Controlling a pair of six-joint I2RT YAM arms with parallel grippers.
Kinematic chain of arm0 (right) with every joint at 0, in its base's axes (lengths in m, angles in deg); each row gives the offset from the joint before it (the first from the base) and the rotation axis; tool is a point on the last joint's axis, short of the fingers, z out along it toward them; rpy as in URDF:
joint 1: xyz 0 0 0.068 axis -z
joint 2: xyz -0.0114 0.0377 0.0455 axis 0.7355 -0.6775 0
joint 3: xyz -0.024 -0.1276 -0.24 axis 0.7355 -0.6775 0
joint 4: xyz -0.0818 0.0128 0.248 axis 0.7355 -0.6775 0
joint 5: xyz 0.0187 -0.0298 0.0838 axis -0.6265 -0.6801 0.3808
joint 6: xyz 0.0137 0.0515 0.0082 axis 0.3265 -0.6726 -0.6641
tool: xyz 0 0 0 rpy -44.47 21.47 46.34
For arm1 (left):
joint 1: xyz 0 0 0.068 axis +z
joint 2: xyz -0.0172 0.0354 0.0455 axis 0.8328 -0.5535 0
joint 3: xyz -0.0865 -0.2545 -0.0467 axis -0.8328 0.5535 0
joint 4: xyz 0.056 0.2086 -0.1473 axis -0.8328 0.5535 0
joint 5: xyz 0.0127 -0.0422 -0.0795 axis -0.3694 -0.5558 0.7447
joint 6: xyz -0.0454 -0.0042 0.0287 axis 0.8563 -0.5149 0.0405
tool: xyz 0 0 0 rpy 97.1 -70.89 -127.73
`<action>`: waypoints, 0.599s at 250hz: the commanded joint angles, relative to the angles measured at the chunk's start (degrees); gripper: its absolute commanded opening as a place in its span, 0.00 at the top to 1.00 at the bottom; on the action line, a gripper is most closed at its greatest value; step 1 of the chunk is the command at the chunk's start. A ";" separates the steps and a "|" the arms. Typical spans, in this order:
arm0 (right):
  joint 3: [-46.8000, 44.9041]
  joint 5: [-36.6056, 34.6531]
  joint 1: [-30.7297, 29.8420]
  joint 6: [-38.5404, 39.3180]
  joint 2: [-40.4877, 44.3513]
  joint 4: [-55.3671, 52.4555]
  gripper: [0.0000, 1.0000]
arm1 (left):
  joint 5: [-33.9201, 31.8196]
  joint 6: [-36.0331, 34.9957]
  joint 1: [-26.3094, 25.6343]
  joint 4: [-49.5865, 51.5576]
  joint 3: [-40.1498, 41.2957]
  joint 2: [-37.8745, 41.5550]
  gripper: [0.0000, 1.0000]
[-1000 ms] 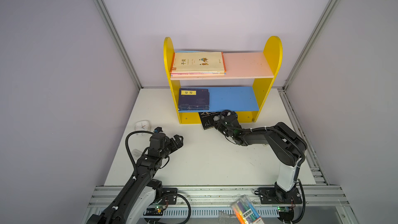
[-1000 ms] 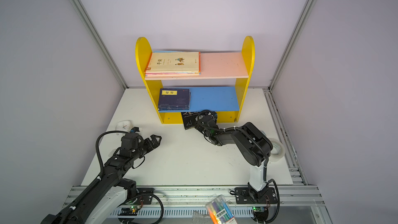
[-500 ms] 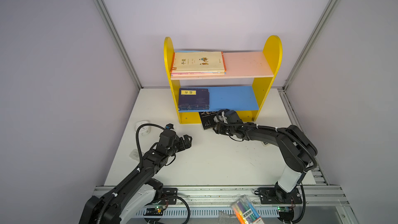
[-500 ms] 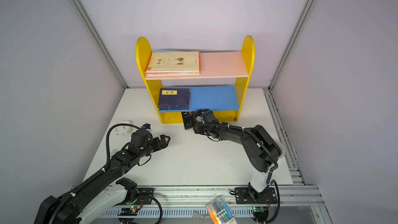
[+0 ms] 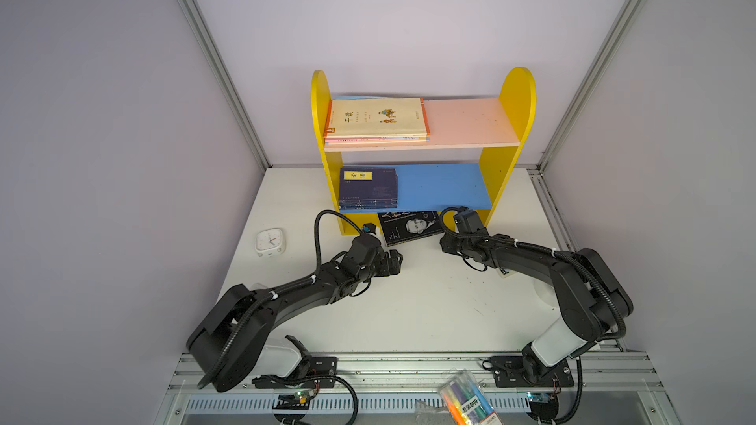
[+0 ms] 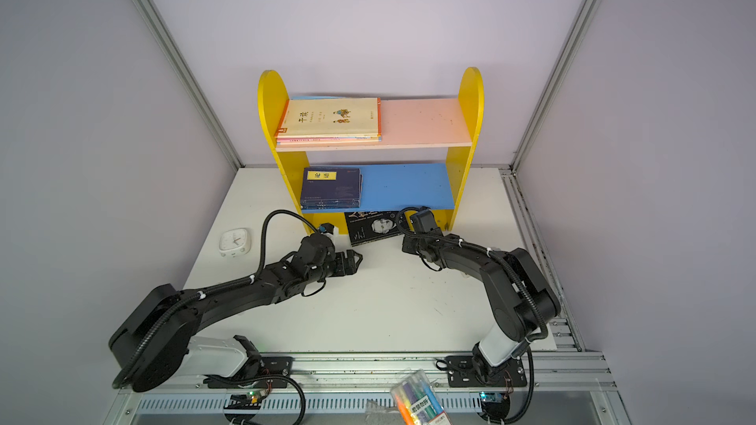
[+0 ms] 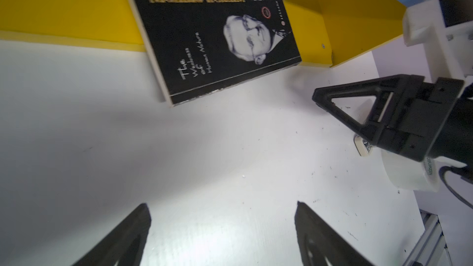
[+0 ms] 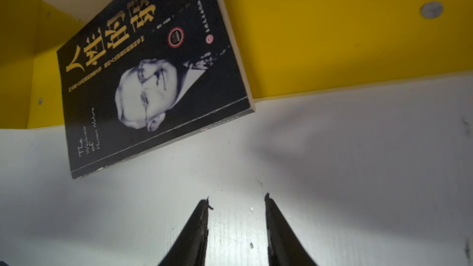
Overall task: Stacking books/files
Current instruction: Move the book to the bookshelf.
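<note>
Under bookshelf [image 5: 516,91], 12 o'clock on counter [image 5: 409,312], black book [image 5: 411,226] is lying unstacked; cream stack [image 5: 376,118] & navy stack [image 5: 368,190] are sitting shelved, so prob. one left. Left fingers [image 7: 138,223] are gaping wide, right fingers [image 8: 199,221] narrowly parted, both empty.

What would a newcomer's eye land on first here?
The yellow shelf unit at the table's back: a cream-covered stack on its pink top shelf, a navy stack on the blue one. Next, the black book lying partly under it on the table, with the left gripper and right gripper close by, fingers empty.
</note>
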 commanded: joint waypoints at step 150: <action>-4.06 2.31 4.11 -11.32 -7.77 32.75 0.53 | -0.61 -0.09 -2.40 -14.80 -4.49 -11.33 0.11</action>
